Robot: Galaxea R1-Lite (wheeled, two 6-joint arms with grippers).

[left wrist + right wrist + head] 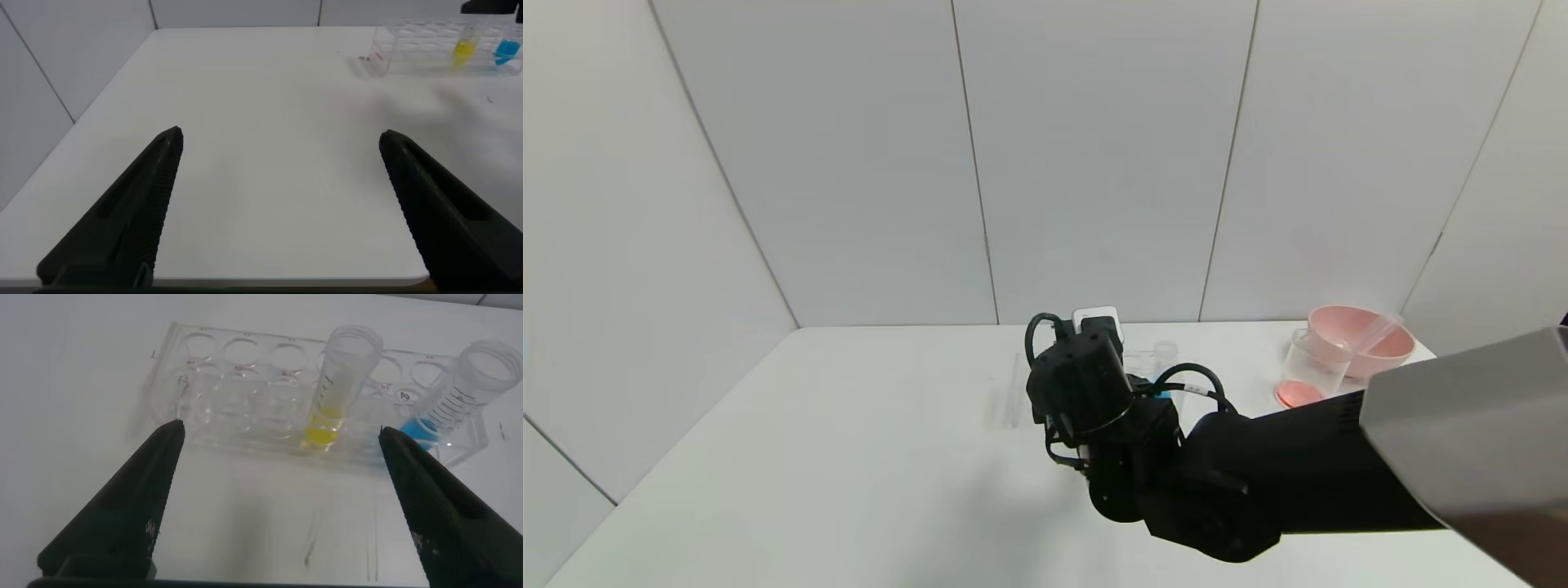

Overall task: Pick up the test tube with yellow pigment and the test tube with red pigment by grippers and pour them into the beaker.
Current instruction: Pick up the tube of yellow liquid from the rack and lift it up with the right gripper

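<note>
The test tube with yellow pigment (337, 396) stands upright in a clear rack (237, 392), with a blue-tipped tube (458, 396) beside it. My right gripper (282, 434) is open and empty, just short of the rack, with the yellow tube ahead between its fingers. In the head view its black hand (1086, 376) hides most of the rack. The beaker (1308, 369) stands at the far right with orange-red liquid at its bottom. No tube holding red pigment shows. My left gripper (282, 136) is open and empty over bare table, away from the rack (433, 45).
A pink bowl (1372, 347) stands right behind the beaker near the table's far right corner, with a clear tube-like thing (1374, 331) leaning across it. My right arm (1298, 465) reaches across the table's right half. White walls close in the table's far edge.
</note>
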